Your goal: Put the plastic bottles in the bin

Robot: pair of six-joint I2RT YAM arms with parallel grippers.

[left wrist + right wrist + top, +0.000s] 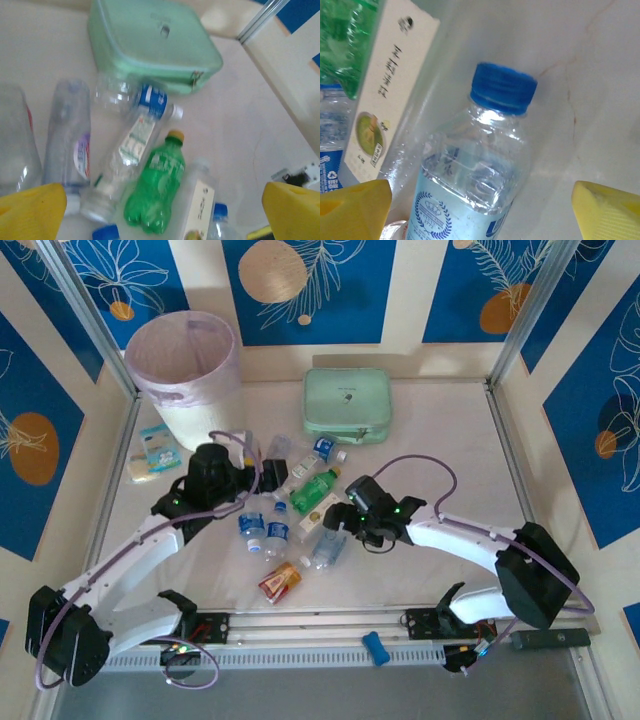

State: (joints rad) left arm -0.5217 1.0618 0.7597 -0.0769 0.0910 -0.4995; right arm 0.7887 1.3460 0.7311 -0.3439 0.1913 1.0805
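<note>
Several plastic bottles lie in a heap at the table's middle. Among them is a green one with a yellow cap [315, 488] [155, 187]. My left gripper [268, 472] [162, 210] hovers over the heap's left side, open, its yellow fingertips far apart with the green bottle below and ahead of them. My right gripper [338, 525] [480, 210] is open and low on the heap's right side. A clear bottle with a blue cap [470, 170] [325, 548] lies between its yellow pads, with a gap on each side. The bin [185, 365] stands at the back left.
A mint green case [347, 403] [150, 40] lies behind the heap. A bottle with a cream label lies beside the clear bottle, and a bottle with a red-orange label [280, 582] lies near the front. A pale packet [155, 450] sits by the bin's foot. Metal frame posts stand at the back corners.
</note>
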